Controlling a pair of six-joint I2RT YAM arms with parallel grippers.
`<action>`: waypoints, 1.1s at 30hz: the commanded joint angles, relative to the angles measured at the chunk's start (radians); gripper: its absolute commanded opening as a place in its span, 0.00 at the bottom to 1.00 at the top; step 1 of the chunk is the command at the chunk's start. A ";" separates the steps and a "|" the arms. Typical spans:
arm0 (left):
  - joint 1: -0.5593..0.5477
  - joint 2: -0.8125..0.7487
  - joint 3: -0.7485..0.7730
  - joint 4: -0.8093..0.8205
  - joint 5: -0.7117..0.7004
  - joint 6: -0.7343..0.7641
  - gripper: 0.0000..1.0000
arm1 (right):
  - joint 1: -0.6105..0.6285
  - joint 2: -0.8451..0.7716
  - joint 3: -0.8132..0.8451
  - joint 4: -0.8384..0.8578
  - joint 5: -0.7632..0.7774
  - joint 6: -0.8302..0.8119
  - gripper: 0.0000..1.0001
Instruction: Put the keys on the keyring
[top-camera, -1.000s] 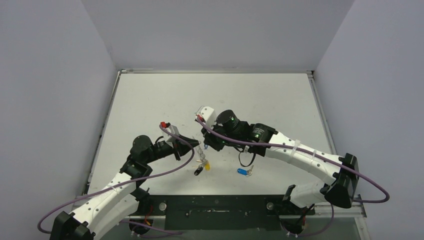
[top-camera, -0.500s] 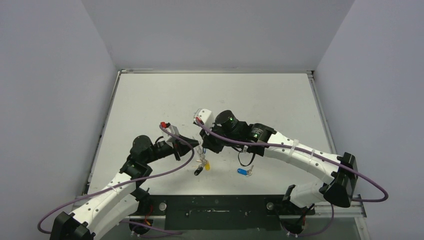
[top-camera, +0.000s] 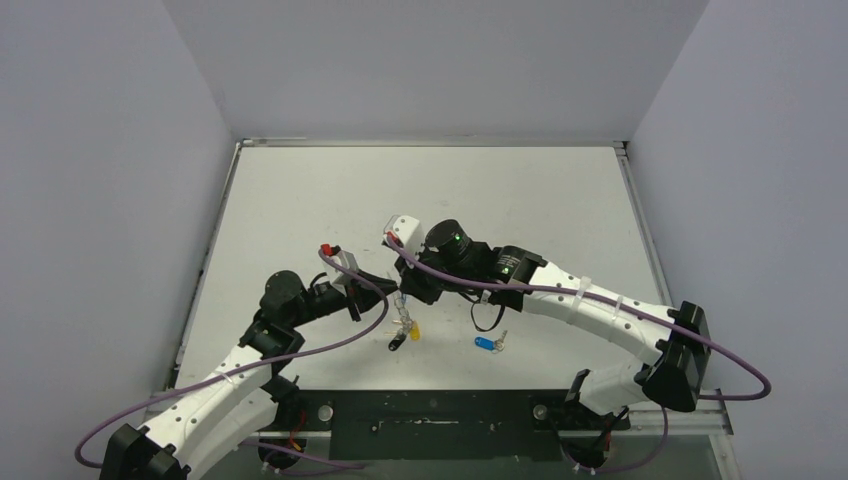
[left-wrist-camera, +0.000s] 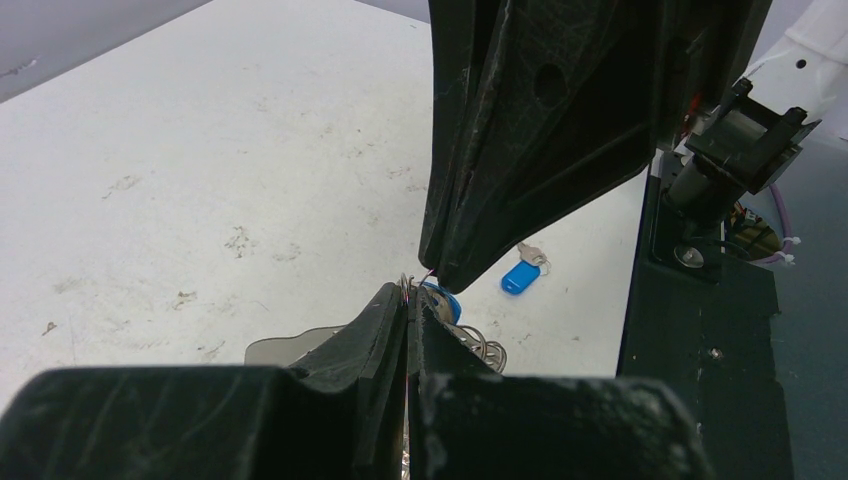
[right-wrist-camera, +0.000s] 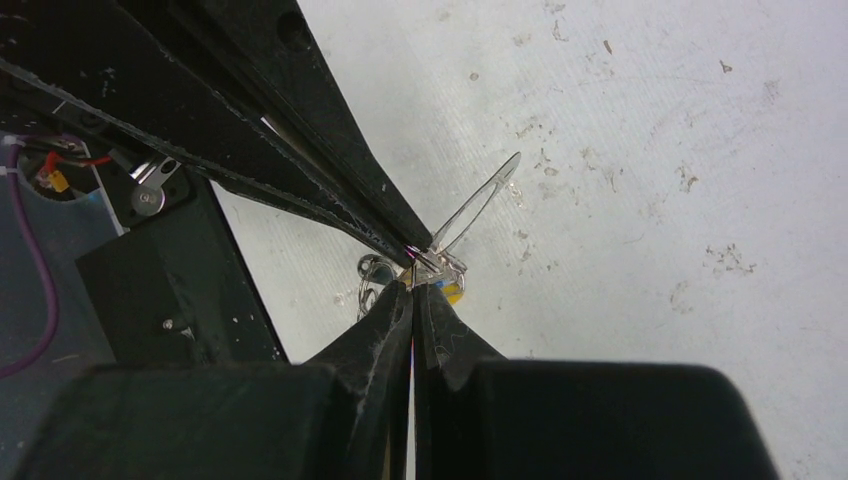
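Meeting tip to tip above the table (top-camera: 520, 200), the left gripper (left-wrist-camera: 408, 300) and right gripper (right-wrist-camera: 412, 295) both have their fingers pressed together. The left pinches the thin wire of the keyring (right-wrist-camera: 480, 202); the right also nips it. A yellow key (top-camera: 414, 333) and a black key (top-camera: 397, 342) cluster just beneath the tips. A blue-tagged key (top-camera: 486, 343) lies on the table, apart to the right.

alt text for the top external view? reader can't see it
The left claw and right claw, both shut, meet tip to tip over a white table, beside a small bunch of keys with black and yellow heads. A blue-tagged key lies apart, to the bunch's right.
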 joint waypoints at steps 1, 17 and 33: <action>-0.004 -0.016 0.004 0.031 0.005 0.003 0.00 | 0.006 0.004 0.047 0.055 0.039 0.010 0.00; -0.004 -0.025 0.001 0.030 0.005 0.000 0.00 | 0.006 0.007 0.052 0.037 0.121 0.021 0.00; -0.003 -0.024 -0.011 0.056 -0.006 -0.007 0.00 | 0.001 0.047 0.020 0.023 0.085 0.031 0.00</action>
